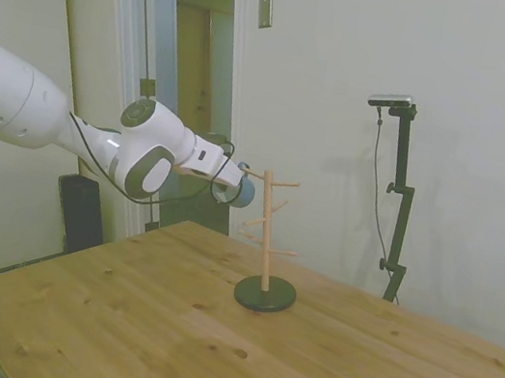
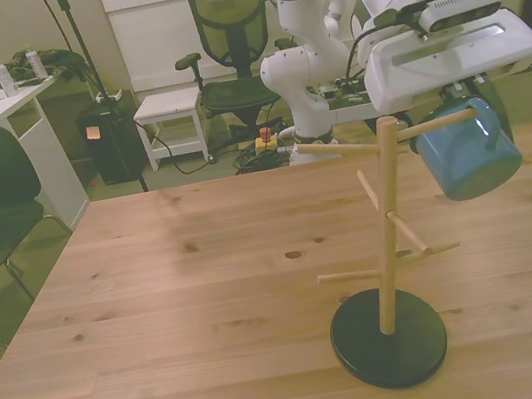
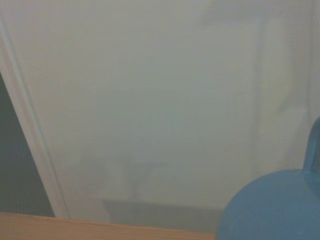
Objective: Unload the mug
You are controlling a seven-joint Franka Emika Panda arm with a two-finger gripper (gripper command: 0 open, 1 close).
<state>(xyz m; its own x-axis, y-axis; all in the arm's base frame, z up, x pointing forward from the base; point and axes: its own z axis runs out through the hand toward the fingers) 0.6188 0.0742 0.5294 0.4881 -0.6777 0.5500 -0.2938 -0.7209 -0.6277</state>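
We see a big wooden table (image 2: 162, 307) with a tall peg stand (image 2: 386, 241) on it, toward the front view's right. The white arm (image 1: 68, 122) reaches in up high beside the stand's top. Its gripper (image 2: 452, 94) is right at the mug (image 2: 469, 157), and the jaws are closed.

The small blue mug hangs at the end of the top peg (image 2: 436, 122), on the front view's right, high above the table. We think it is light, hard and a bit slippery, and it could chip if dropped. A good place to hold it is the rim or the handle. It is tilted a little, with its bottom toward the table in the front view. We think it should slide off along the peg.
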